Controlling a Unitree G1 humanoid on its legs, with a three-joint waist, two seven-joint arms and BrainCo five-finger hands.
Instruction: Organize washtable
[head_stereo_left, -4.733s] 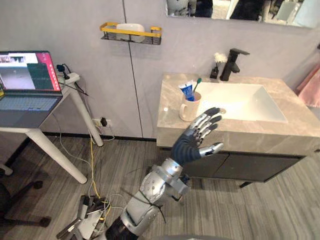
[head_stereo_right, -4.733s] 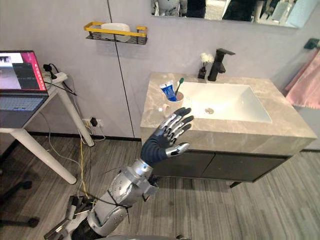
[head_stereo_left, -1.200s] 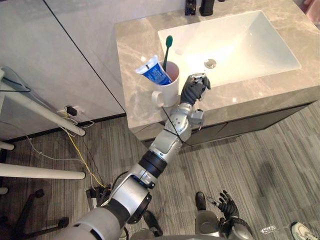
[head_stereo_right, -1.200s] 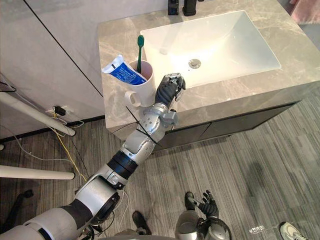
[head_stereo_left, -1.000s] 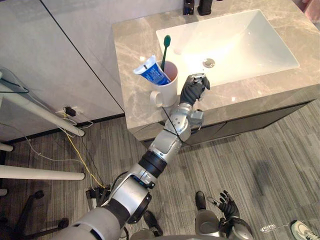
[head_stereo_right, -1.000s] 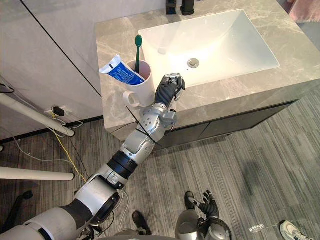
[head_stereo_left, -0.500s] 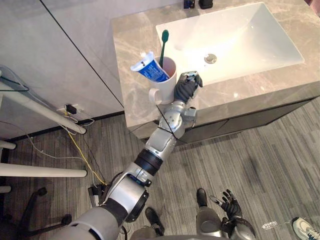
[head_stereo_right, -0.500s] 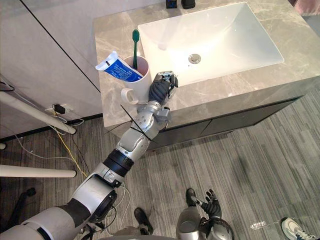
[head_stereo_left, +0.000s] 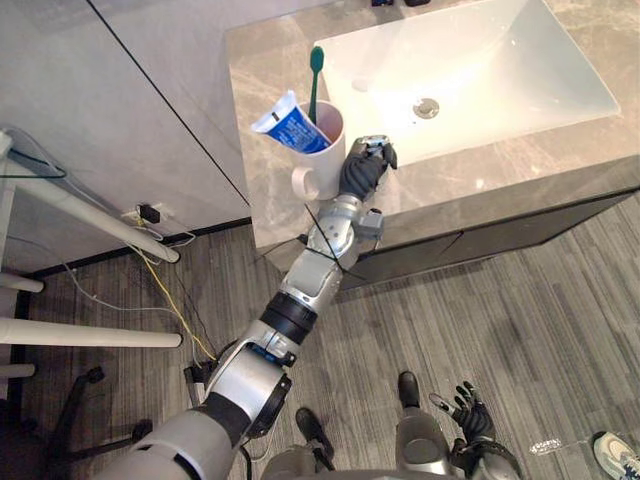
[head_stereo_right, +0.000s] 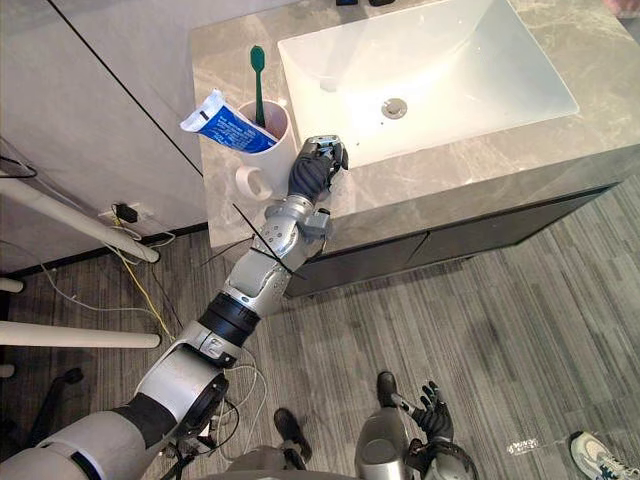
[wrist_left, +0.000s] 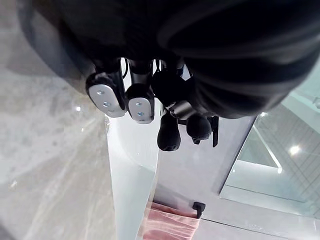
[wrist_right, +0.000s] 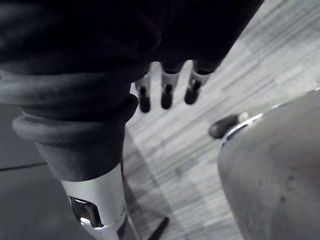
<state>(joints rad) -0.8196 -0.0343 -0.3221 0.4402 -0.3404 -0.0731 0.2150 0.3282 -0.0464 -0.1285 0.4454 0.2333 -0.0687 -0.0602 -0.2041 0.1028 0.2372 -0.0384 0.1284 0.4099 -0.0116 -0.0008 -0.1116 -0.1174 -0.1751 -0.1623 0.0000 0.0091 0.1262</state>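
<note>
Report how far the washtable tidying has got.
Done: the toothbrush and toothpaste stand together in the mug on the counter. In hand: nothing; the left hand is curled shut beside the mug, gripping nothing, and the right hand hangs open low down. Left: the mug is not yet grasped.

The marble bench (head_stereo_left: 500, 165) carries a white mug (head_stereo_left: 322, 160) holding a toothbrush (head_stereo_left: 313, 90) and toothpaste (head_stereo_left: 285, 125), just left of its sink (head_stereo_left: 480, 60).

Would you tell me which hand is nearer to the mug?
Left. The left hand sits on the counter right beside the mug, on its sink side; the right hand hangs low over the floor, far from it.
</note>
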